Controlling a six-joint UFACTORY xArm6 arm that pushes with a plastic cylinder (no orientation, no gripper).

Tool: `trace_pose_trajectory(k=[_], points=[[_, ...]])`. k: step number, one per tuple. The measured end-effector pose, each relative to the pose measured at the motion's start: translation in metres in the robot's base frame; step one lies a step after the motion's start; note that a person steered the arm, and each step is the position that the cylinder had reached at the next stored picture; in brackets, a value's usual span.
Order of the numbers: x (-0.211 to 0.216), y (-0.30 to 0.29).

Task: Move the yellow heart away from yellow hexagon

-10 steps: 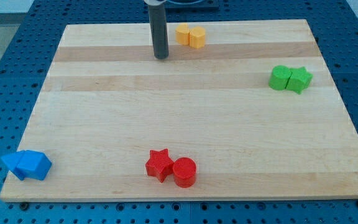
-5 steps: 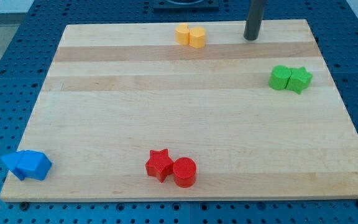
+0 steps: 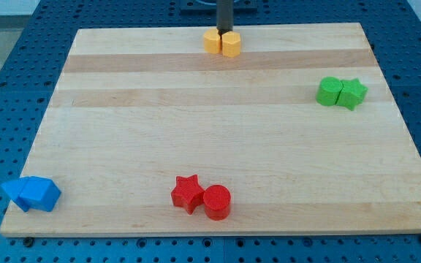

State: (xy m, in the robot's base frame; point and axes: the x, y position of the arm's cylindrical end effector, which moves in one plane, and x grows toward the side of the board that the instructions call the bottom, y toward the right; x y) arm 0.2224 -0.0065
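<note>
Camera view: our tip [image 3: 225,31] sits at the far edge of the wooden board [image 3: 210,146], just behind the yellow pair, touching or nearly. Yellow heart [image 3: 212,42] on the left touches yellow hexagon [image 3: 231,45] on the right. We carry no gripper, only a rod.

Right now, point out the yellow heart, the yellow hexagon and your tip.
yellow heart [image 3: 211,41], camera view, its top face.
yellow hexagon [image 3: 231,45], camera view, its top face.
my tip [image 3: 225,32], camera view, rod's lower end, just behind the two yellow blocks.
</note>
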Motion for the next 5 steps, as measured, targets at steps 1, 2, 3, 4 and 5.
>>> trace_pose_trajectory(k=[1,2,3,4,5], points=[[0.031,-0.025],[0.063,-0.026],[0.030,-0.022],[-0.013,0.005],[-0.024,0.078]])
